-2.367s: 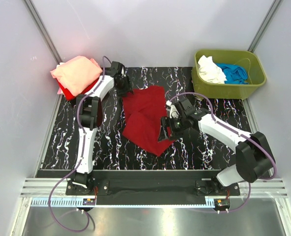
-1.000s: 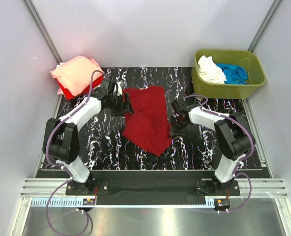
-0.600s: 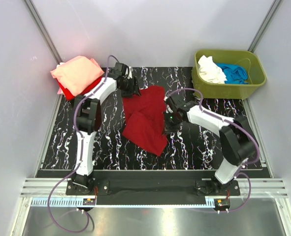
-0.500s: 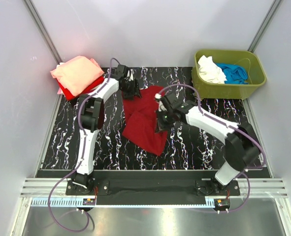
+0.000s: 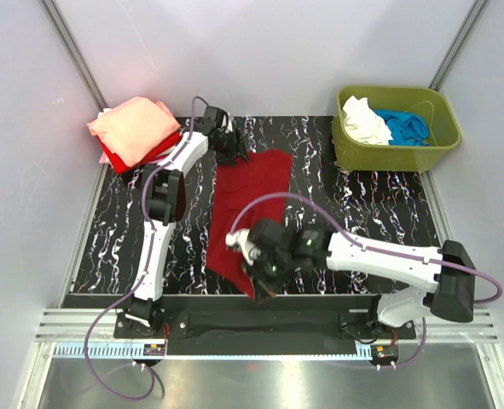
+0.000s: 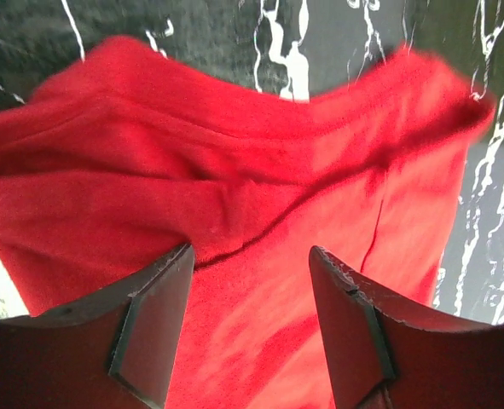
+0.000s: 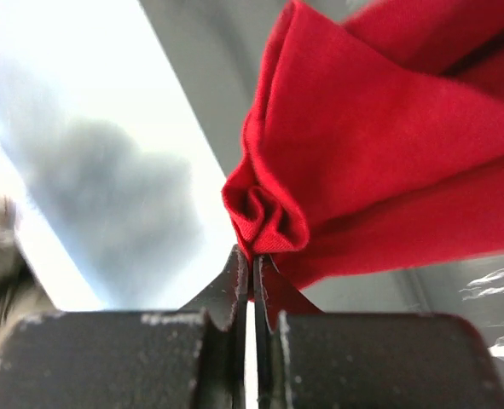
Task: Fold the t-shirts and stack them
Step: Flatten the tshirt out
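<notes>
A dark red t-shirt (image 5: 256,183) lies stretched lengthwise down the middle of the black marbled table (image 5: 124,239). My left gripper (image 5: 234,152) sits at the shirt's far left corner. In the left wrist view its fingers (image 6: 153,328) stand open over the red cloth (image 6: 260,187), with nothing clamped. My right gripper (image 5: 263,279) is by the near edge of the table. In the right wrist view it (image 7: 253,260) is shut on a bunched fold of the shirt (image 7: 388,145), which hangs lifted from the jaws.
Folded t-shirts are stacked at the back left, a salmon-pink one (image 5: 132,128) over a bright red one (image 5: 115,158). An olive-green tub (image 5: 379,157) at the back right holds a white shirt (image 5: 364,121) and a blue shirt (image 5: 405,126). Grey walls enclose the table.
My right gripper shut on the shirt's edge and carried it from mid-table toward the near edge, drawing the cloth out long. My left gripper moved up to the far corner.
</notes>
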